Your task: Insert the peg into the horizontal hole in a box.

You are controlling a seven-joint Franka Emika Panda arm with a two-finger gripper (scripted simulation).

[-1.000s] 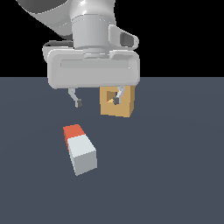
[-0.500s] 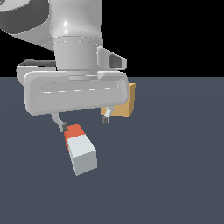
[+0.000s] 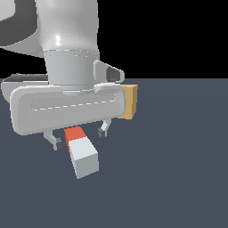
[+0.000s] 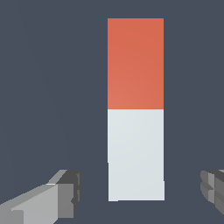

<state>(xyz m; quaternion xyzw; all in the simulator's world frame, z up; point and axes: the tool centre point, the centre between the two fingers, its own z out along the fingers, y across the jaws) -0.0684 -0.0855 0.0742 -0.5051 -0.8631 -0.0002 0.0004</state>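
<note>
Below your gripper [image 3: 79, 137] lies the peg [image 3: 81, 151], flat on the dark floor [image 3: 178, 178], and you can see both fingers [image 3: 56, 143] hanging spread wide, one on each side of it. Neither finger touches the bar. Your wrist view shows the same: the peg [image 4: 136, 109] runs straight between the two fingertips [image 4: 61, 192], with bare floor [image 4: 52, 87] showing in the gap on either side of its long edges. That gap looks roughly even on both sides, so you have room at both flanks.

The fingers bracket the peg near where the orange-red half meets the pale half in the exterior view, while in the wrist view the tips sit level with the pale end. The orange-red end points away from the camera, to the left of the box [image 3: 129, 101].

The box stands beyond your gripper and off to the exterior view's right. Only a tan strip of it shows past the edge of the hand's grey body; the hand covers the rest, and you cannot see the hole from here. Peg and box are well apart, with open floor between them.
</note>
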